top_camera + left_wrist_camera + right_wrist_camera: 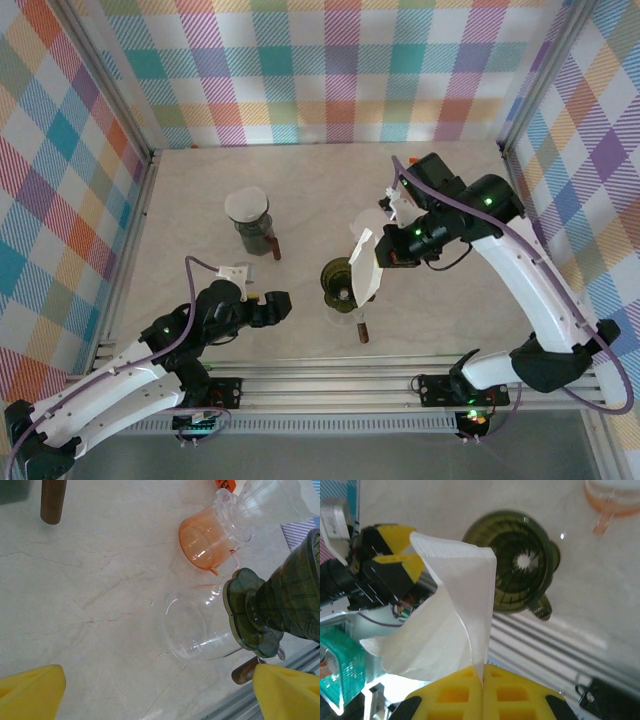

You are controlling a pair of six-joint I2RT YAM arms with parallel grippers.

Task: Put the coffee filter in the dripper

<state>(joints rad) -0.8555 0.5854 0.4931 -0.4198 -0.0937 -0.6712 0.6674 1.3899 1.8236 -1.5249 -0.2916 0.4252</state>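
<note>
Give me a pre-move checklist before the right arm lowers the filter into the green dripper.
1. Grip: ok. The right gripper is shut on the coffee filter.
2. Dripper mouth: ok. The green dripper is empty, ribs showing.
3. Alignment: not ok. In the top view the filter hangs toward the dripper's right rim, off centre.
4. Filter shape: ok. It looks opened out, not folded flat.
5. Clearance: ok. The left gripper is open, beside the dripper, apart from it.
</note>
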